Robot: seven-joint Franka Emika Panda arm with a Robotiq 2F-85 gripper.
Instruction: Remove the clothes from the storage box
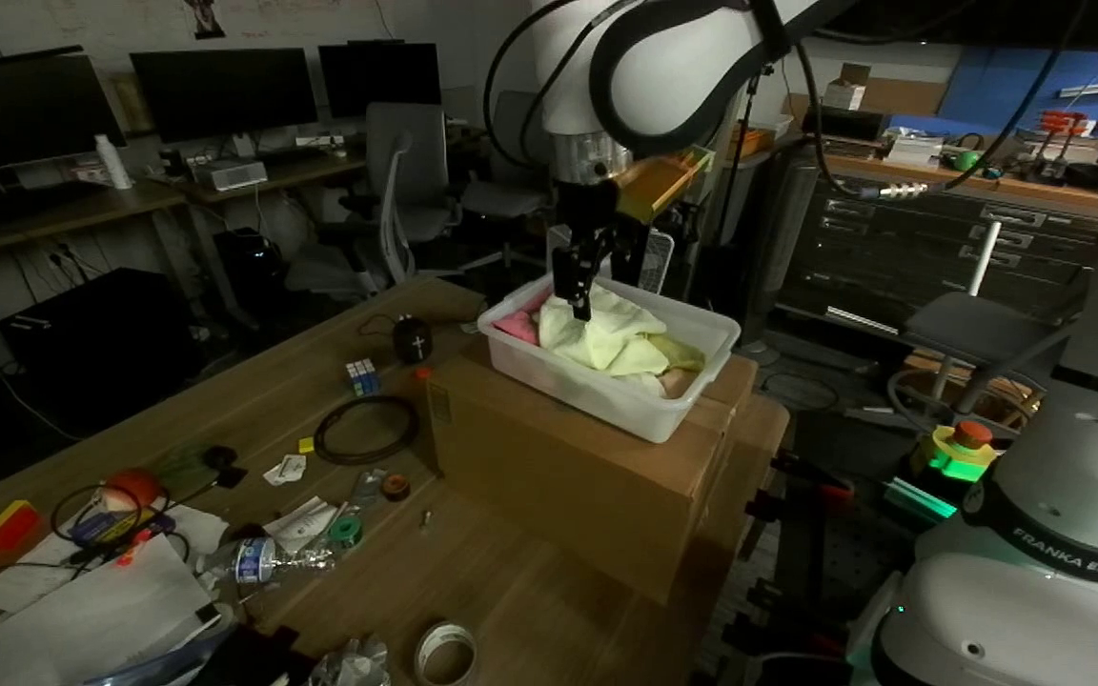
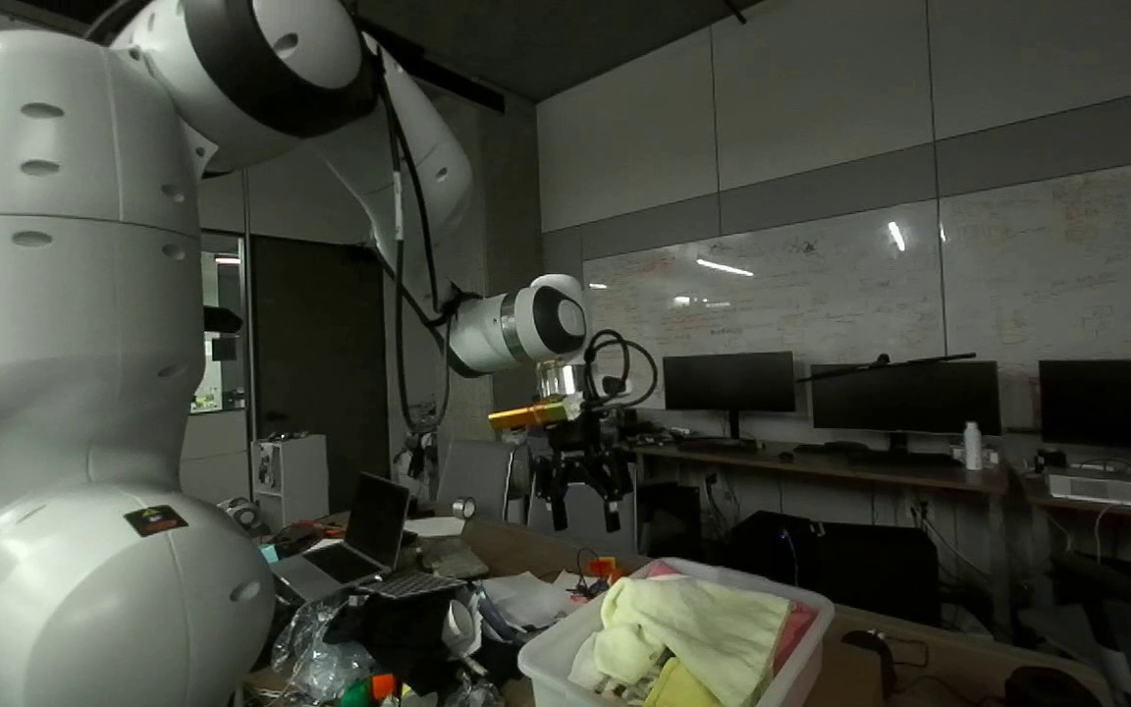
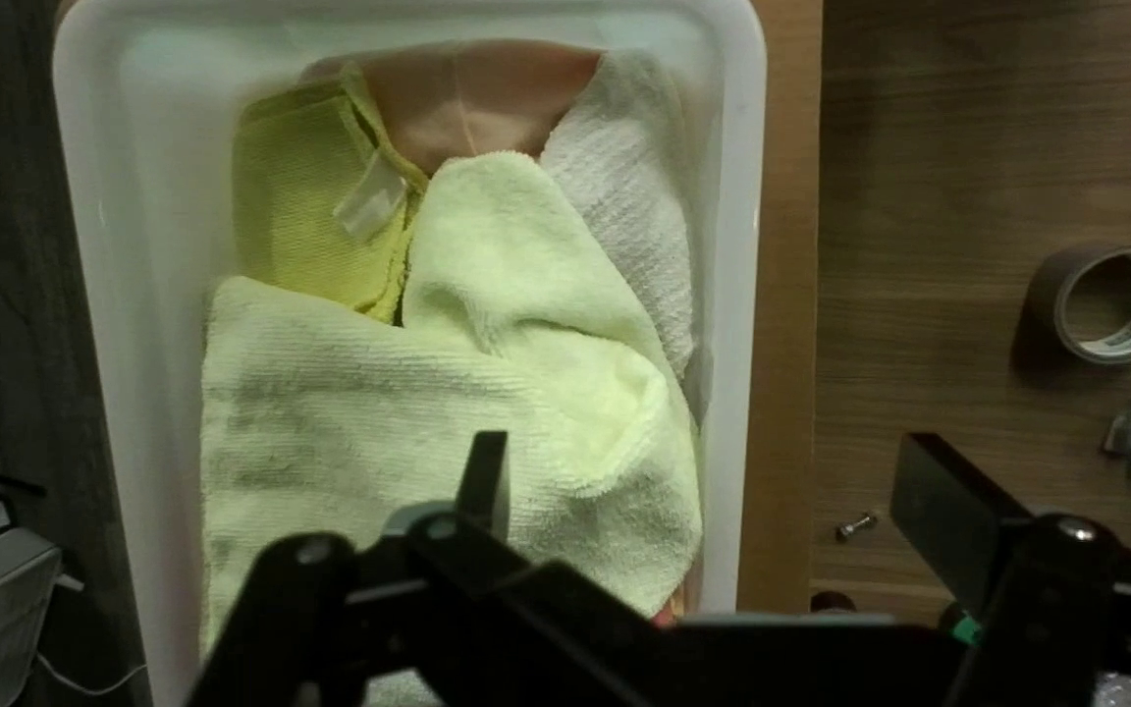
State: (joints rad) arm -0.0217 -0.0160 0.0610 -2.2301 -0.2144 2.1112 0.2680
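Note:
The white storage box (image 1: 559, 376) holds several cloths; it also shows in an exterior view (image 2: 556, 656) and the wrist view (image 3: 744, 295). A pale yellow-green cloth (image 3: 350, 393) lies on top, also visible in both exterior views (image 1: 606, 333) (image 2: 698, 624). Around it are a yellow cloth (image 3: 305, 206) with a tag, a white cloth (image 3: 629, 187), a peach cloth (image 3: 487, 93) and a pink cloth (image 1: 518, 327). My gripper (image 2: 585, 516) is open, empty and above the box. In the wrist view, the gripper (image 3: 703, 462) has one finger over the pale cloth, the other beyond the box's side.
The box stands on a cardboard box (image 1: 559, 476) on a wooden desk (image 1: 511, 591). On the desk are a tape roll (image 1: 445, 655), a cable coil (image 1: 366, 431), a plastic bottle (image 1: 258, 560), a puzzle cube (image 1: 362, 377), papers and a laptop (image 2: 359, 540).

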